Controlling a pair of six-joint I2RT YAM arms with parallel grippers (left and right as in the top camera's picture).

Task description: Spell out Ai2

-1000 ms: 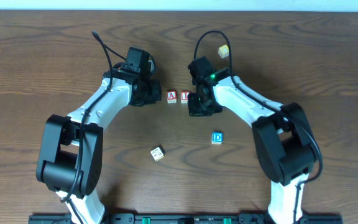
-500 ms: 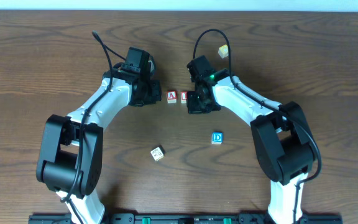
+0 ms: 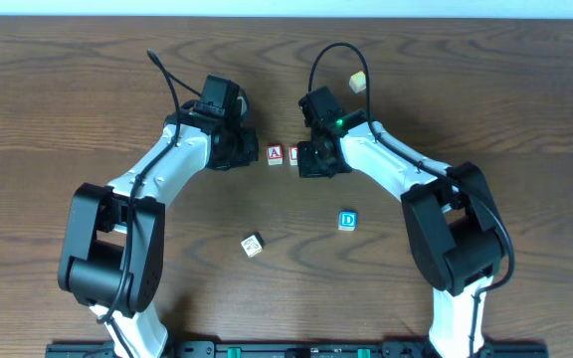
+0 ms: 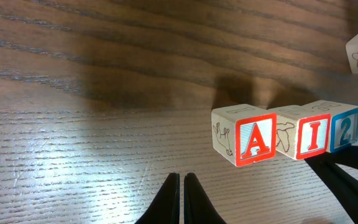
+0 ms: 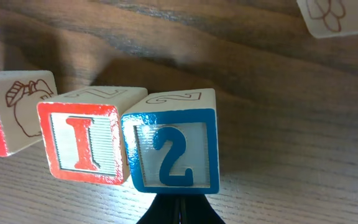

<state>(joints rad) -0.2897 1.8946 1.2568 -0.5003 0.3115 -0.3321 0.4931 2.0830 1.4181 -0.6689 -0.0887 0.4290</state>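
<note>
Overhead looks straight down; both low, close wrist views share the I cube (image 5: 82,143).

Overhead view: bright, even light from above; sharp edge to edge; bench (image 3: 48,99) grain crisp; arms cast only faint, short shadows. Left wrist view: broad pale glare on bench lower left, grain washed out; soft dark shadow band across upper middle, behind A cube (image 4: 244,135); left end effector (image 4: 182,182) tips dark, slightly soft. Right wrist view: dimmer, warmer; 2 cube (image 5: 174,149) in focus, soft shadow behind it; corner block (image 5: 337,15) top right slightly soft, cropped.
</note>
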